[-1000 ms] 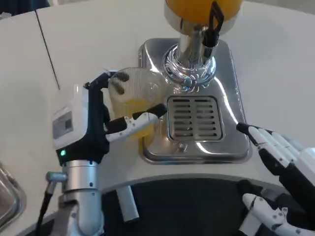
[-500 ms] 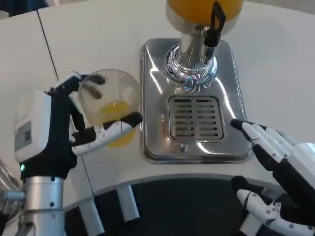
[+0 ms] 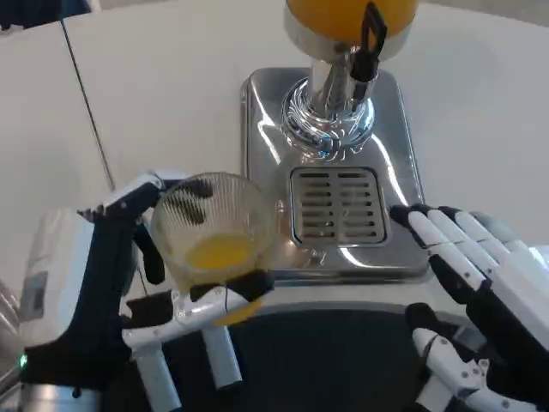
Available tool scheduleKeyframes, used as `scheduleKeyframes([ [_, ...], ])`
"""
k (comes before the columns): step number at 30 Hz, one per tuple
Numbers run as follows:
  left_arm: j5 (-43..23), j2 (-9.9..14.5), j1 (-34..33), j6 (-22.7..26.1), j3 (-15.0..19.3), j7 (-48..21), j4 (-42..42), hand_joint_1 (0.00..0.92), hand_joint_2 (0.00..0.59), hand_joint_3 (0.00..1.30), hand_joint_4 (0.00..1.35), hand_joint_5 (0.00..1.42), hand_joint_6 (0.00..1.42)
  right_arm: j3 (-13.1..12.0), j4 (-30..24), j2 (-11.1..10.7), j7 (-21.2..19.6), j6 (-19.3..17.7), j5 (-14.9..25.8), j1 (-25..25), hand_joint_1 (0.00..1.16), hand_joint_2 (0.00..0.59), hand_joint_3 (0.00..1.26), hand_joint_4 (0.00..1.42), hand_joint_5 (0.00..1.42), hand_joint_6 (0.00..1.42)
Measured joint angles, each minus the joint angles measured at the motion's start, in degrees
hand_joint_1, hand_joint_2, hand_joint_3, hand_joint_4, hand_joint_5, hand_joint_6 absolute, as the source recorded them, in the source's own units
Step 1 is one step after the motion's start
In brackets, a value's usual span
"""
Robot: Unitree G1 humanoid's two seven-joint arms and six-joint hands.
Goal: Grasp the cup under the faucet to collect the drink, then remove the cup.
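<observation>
Hiding behind cup (image 3: 216,232): left hand's (image 3: 103,296) fingers (image 3: 190,202).

The white table (image 3: 171,77) is carrying the scene, its near edge curving across the lower part of the head view. A thin dark seam (image 3: 86,94) is running down its surface on the left. Directly on the tabletop a polished steel dispenser base (image 3: 266,129) is sitting, rectangular with rounded corners, near the table's front edge. A slotted drip grate (image 3: 336,204) is lying set into the near half of that base, and a shiny column (image 3: 330,107) is rising from its far half, carrying a tank of orange drink (image 3: 343,13) with a black tap lever (image 3: 371,30)
</observation>
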Motion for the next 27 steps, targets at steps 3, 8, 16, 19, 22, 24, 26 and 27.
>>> scheduleKeyframes([
  [3,-0.01,-0.55,1.08,-0.67,0.03,-1.15,-1.63,0.881,0.0,1.02,1.11,1.18,1.42,-0.46,0.41,0.01,-1.79,-2.97,-0.53,1.72,0.0,0.586,0.0,0.0,0.0,0.0],
  [8,-0.07,-0.98,3.44,-1.8,0.03,-3.19,-3.12,0.881,0.0,1.02,1.11,1.18,1.42,-2.03,1.8,0.07,-4.5,-7.6,-0.59,5.3,0.0,0.586,0.0,0.0,0.0,0.0],
  [16,-1.83,-1.66,8.33,-5.64,-0.23,-6.57,-6.78,0.881,0.0,1.02,1.11,1.18,1.42,-3.83,2.56,0.54,-8.39,-14.5,-0.56,9.32,0.0,0.586,0.0,0.0,0.0,0.0],
  [19,-2.14,-1.86,9.63,-6.18,-0.21,-7.7,-7.8,0.881,0.0,1.02,1.11,1.18,1.42,-4.06,2.36,1.15,-8.45,-15.12,-0.5,10.91,0.0,0.586,0.0,0.0,0.0,0.0],
  [22,-2.13,-2.08,10.58,-8.16,-0.09,-8.07,-8.82,0.881,0.0,1.02,1.11,1.18,1.42,-4.17,1.74,1.93,-8.44,-15.12,-0.31,11.63,0.0,0.586,0.0,0.0,0.0,0.0],
  [24,-2.11,-2.0,11.97,-10.36,-0.01,-8.3,-9.84,0.881,0.0,1.02,1.11,1.18,1.42,-3.78,1.57,2.78,-8.3,-14.81,-0.2,11.59,0.0,0.586,0.0,0.0,0.0,0.0],
  [26,-2.13,-2.07,12.86,-11.6,-0.03,-8.89,-10.37,0.881,0.0,1.02,1.11,1.18,1.42,-3.27,1.57,3.12,-7.89,-14.26,-0.25,11.42,0.0,0.586,0.0,0.0,0.0,0.0],
  [27,-2.13,-2.22,13.03,-11.61,0.01,-9.03,-10.37,0.881,0.0,1.02,1.11,1.18,1.42,-2.97,1.55,3.31,-7.58,-13.99,-0.28,11.3,0.0,0.586,0.0,0.0,0.0,0.0],
])
